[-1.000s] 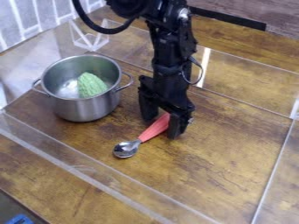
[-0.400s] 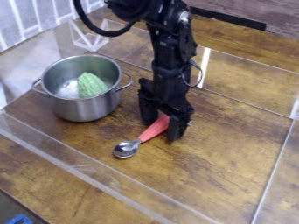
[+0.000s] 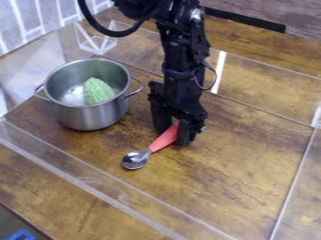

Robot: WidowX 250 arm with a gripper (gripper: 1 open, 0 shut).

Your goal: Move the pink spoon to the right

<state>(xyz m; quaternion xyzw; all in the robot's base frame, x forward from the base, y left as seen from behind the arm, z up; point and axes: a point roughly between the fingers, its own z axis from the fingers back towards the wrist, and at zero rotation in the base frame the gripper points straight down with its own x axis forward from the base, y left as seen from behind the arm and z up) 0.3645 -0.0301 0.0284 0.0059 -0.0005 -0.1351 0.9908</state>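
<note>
The pink spoon [image 3: 160, 143] lies on the wooden table, its shiny round bowl at the lower left and its salmon handle running up to the right. My gripper [image 3: 177, 138] points straight down over the handle's upper end. Its black fingers [image 3: 160, 120] have drawn together on the handle, whose tip is hidden between them. The spoon still rests on the table.
A steel pot [image 3: 66, 105] with a green object [image 3: 98, 90] inside stands to the left of the spoon. A low clear plastic barrier [image 3: 75, 173] borders the work area at the front and left. A white strip [image 3: 221, 70] stands behind the arm. Bare wood [image 3: 251, 159] lies to the right.
The fingers stood wide on either side of the spoon handle and have now closed in on it. The arm and the spoon have not moved.
</note>
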